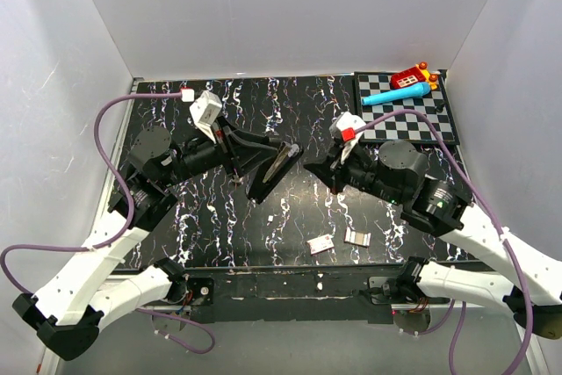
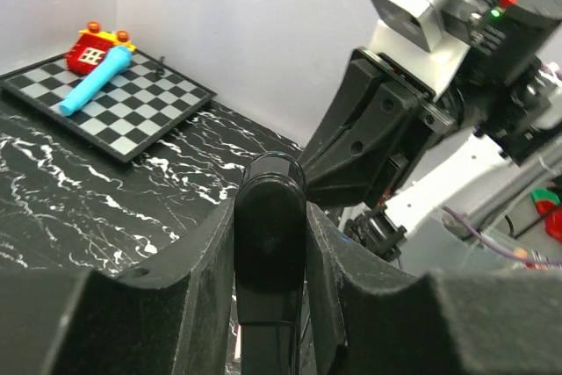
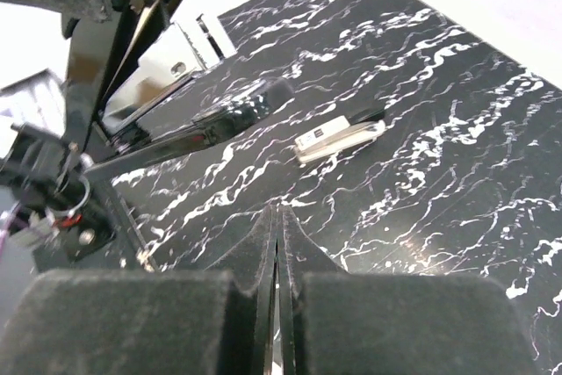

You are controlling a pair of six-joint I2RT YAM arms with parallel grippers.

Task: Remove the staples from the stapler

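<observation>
Top view: we find the left gripper (image 1: 256,164) clamped on the stapler (image 1: 283,162) over the middle of the desk (image 1: 263,111). The stapler's long axis runs diagonally, near-left to far-right. The right gripper (image 1: 318,171) sits just right of it, apart, and is the only free one. A staple strip (image 1: 319,244) and a second strip (image 1: 357,236) lie near the front edge.

Left wrist view: both fingers press the stapler's dark body.

Right wrist view: the right fingers are pressed together, apparently on nothing. The stapler, seemingly hinged open, lies ahead-left, so we judge that the next reach goes leftward.
</observation>
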